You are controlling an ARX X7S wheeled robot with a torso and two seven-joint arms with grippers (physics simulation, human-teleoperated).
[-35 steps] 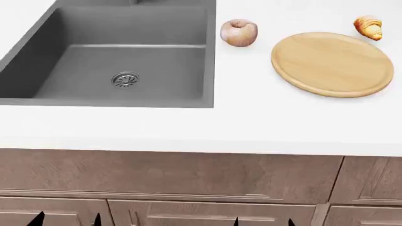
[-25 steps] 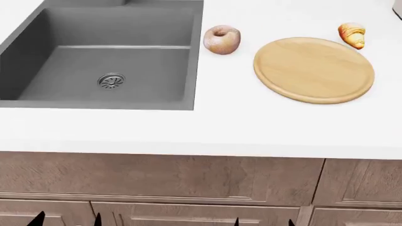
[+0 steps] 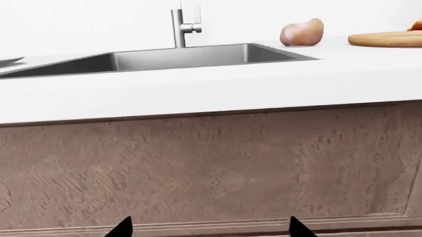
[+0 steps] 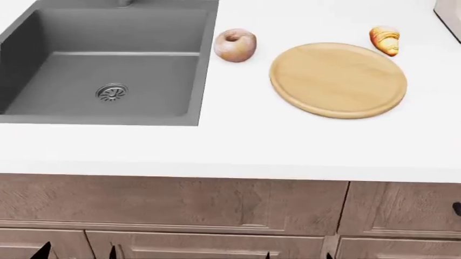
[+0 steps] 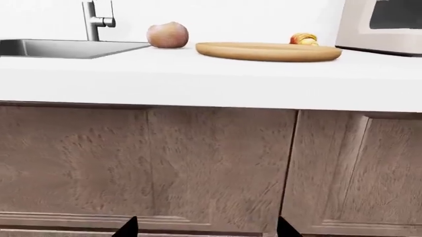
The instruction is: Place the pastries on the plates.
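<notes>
Both pastries lie toward the table's far edge: the bun (image 4: 235,45) just beside the sink's (image 4: 43,108) far right corner, the croissant (image 4: 385,40) at the far rim of a round wooden board (image 4: 337,80). The left gripper (image 3: 208,228) and right gripper (image 5: 204,226) hang low before the cabinet fronts, fingers spread, pinching nothing. Best raise an arm clear of the table's front edge before reaching. Only the left wrist view catches a pale plate rim (image 3: 10,61) beyond the sink; only the right wrist view shows much of the appliance (image 5: 382,24).
</notes>
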